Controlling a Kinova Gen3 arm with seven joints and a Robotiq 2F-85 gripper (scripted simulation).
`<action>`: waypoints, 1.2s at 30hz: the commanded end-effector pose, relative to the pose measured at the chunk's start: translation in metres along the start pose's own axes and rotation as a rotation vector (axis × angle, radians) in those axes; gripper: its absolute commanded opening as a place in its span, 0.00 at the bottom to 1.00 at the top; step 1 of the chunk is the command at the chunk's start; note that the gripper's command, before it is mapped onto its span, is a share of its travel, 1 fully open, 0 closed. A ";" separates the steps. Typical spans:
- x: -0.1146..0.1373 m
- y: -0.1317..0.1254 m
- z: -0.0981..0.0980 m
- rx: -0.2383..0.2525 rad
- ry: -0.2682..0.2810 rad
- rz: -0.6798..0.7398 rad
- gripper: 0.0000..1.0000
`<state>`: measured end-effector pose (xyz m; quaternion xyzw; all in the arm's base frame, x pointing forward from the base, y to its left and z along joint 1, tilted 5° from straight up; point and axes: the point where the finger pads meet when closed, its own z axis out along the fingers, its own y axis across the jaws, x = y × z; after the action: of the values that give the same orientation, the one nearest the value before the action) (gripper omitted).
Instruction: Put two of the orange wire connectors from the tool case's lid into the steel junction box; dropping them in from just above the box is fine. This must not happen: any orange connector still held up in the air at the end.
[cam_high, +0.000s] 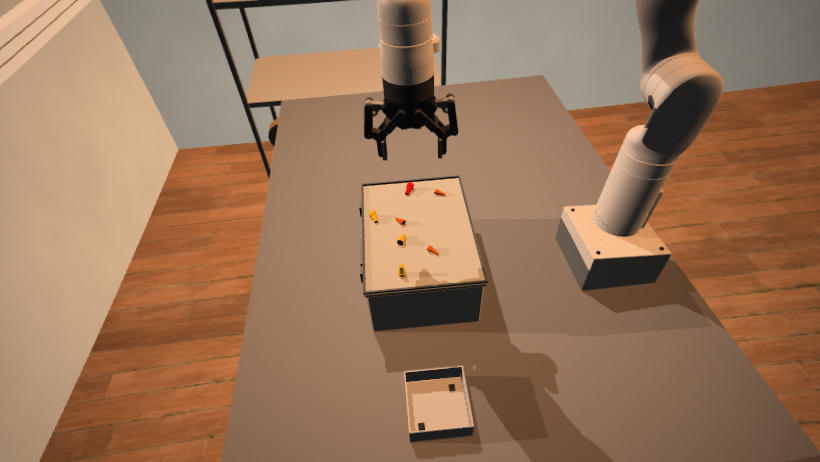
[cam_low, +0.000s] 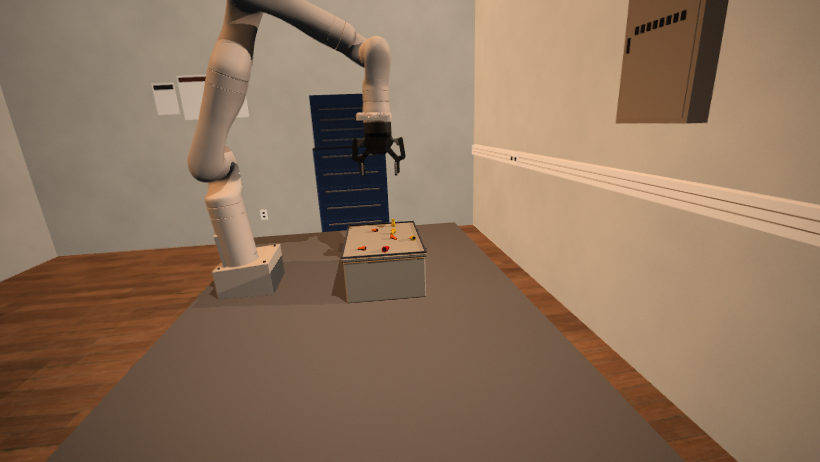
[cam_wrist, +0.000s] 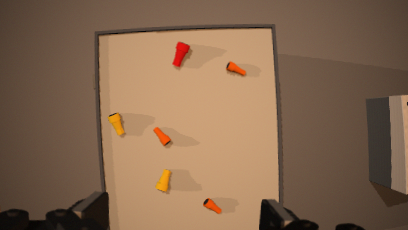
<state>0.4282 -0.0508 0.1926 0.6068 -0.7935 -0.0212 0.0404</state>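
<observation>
Up high, the gripper (cam_high: 410, 143) hangs with its fingers spread wide and nothing between them, well above the middle of the tool case (cam_high: 423, 307). From the wrist camera only the two fingertips peek in along the bottom edge, and the yellow connector (cam_high: 401, 270) nearest the case's front edge falls outside that view altogether. On the beige lid (cam_wrist: 200, 100), three orange wire connectors lie on their sides: one at about 1 o'clock (cam_wrist: 236, 68), one just left of centre (cam_wrist: 162, 136), one at about 6 o'clock (cam_wrist: 212, 205). A red connector (cam_wrist: 180, 53) sits at 12 o'clock, beside the first orange one, and two yellow ones lie toward 9 o'clock (cam_wrist: 116, 124) and 7 o'clock (cam_wrist: 163, 180). All are apart from one another. The steel junction box (cam_high: 438, 402) sits open on the table (cam_high: 321, 344) at 6 o'clock from the case in the top view, well apart from it, partly shadowed. In the exterior view the case blocks the box from sight. The arm's base (cam_high: 611, 252) stands at 3 o'clock of the case, and its corner cuts into the wrist view's right edge.
</observation>
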 end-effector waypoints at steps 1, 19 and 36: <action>0.006 0.001 -0.008 0.009 -0.001 -0.041 1.00; 0.009 0.004 -0.012 0.011 0.003 -0.094 0.10; 0.009 0.004 -0.012 0.011 0.003 -0.094 0.10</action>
<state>0.4231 -0.0585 0.2044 0.6436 -0.7642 -0.0184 0.0380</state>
